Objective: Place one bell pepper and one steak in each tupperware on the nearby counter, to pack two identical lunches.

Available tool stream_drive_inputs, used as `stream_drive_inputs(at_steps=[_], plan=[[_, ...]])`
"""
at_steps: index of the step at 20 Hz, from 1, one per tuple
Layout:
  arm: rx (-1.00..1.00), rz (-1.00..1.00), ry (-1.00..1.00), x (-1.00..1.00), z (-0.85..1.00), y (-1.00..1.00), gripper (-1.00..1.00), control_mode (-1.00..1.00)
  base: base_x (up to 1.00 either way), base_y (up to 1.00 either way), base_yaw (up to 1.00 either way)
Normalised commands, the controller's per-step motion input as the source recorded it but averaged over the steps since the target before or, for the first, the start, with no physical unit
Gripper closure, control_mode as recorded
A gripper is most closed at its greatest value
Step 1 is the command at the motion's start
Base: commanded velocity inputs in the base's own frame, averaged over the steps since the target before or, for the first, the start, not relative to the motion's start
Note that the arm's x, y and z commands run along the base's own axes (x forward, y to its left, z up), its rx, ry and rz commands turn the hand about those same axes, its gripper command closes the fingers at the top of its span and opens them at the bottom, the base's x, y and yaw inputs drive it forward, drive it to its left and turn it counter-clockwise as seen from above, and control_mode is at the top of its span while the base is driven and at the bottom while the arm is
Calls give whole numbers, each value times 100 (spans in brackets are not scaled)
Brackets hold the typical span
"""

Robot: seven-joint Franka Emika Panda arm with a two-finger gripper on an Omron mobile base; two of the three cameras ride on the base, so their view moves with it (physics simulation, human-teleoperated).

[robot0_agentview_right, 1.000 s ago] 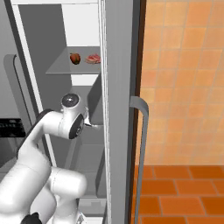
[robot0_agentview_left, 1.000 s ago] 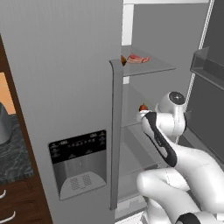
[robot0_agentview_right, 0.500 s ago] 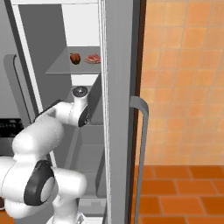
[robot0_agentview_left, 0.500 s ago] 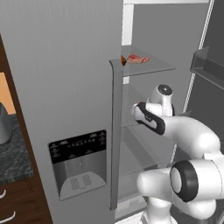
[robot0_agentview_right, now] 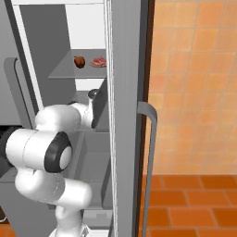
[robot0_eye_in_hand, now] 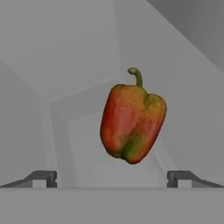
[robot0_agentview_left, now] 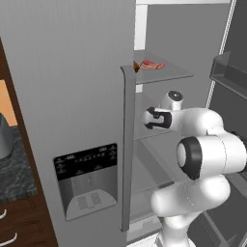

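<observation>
In your left base view, the white arm (robot0_agentview_left: 202, 154) reaches into the open fridge (robot0_agentview_left: 72, 96), with its hand going in behind the door's edge at about 9 o'clock from the arm's elbow. Up at 12 o'clock from the arm, a steak (robot0_agentview_left: 152, 64) lies on a glass shelf (robot0_agentview_left: 169, 73), and a bit of a bell pepper (robot0_agentview_left: 135, 66) peeks out just beside it at 9 o'clock. A strip of the black counter (robot0_agentview_left: 14, 169) sits at the far left. In your right base view, the same shelf holds the dark red bell pepper (robot0_agentview_right: 79, 61) with the steak (robot0_agentview_right: 98, 62) just beside it at 3 o'clock, not touching. The arm (robot0_agentview_right: 55, 143) is lower down, at 6 o'clock from them. In your hand view, another bell pepper (robot0_eye_in_hand: 132, 123) stands upright in front of the gripper (robot0_eye_in_hand: 112, 178), up at 12 o'clock. The fingers (robot0_eye_in_hand: 43, 177) are spread as wide as they go and hold nothing.
</observation>
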Motion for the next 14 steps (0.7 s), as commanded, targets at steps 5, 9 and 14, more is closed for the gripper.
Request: stream_drive_inputs(at_steps=[5,9,14], plan=[[0,0,1,65,-29,-6,-100,-100,0,0,0],[0,0,1,66,-32,-7,-100,-100,0,0,0],[0,0,0,31,-55,0,100,-100,0,0,0]])
